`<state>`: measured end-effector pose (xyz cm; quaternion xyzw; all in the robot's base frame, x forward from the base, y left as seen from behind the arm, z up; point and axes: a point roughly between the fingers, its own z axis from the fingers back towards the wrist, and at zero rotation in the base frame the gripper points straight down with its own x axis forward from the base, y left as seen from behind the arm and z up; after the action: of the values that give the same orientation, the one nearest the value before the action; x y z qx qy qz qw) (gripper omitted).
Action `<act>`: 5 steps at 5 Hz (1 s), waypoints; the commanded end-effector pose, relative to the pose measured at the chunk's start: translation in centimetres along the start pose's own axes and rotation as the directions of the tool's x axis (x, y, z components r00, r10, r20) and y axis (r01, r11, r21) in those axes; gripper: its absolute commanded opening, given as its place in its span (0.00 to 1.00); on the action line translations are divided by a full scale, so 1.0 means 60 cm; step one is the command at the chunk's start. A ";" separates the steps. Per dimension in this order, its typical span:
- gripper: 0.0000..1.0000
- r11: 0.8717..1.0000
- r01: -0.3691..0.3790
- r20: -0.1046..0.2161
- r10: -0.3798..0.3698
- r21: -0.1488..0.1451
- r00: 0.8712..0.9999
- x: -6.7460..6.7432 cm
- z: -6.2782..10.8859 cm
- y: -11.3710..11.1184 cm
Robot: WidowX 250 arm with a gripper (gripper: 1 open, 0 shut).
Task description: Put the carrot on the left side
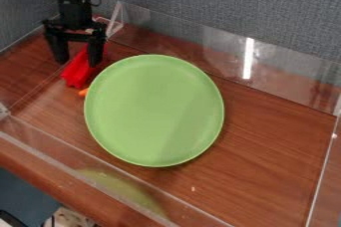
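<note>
A dark reddish-brown wooden tabletop [273, 146], its grain running in long streaks, fills most of the view and carries soft glare from overhead light. Low clear plastic walls [253, 57] fence the surface on every side, their edges catching bright white reflections along the back and the near rim. Behind the enclosure stands a grey-blue fabric-textured backdrop [226, 2], evenly lit and plain. A yellowish-green smear of reflection [120, 186] shows in the front panel near the lower edge.
</note>
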<state>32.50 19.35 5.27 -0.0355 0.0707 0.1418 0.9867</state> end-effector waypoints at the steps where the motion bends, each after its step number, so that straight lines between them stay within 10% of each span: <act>1: 1.00 1.000 0.007 0.094 -0.009 0.020 0.996 -0.007 0.070 -0.004; 4: 1.00 0.997 0.070 0.052 -0.071 0.028 0.996 0.059 0.037 -0.025; 5: 1.00 0.996 0.083 0.072 -0.084 0.018 0.994 0.037 0.034 -0.018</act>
<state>34.66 18.35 3.25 -0.0451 0.0807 0.0999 0.9907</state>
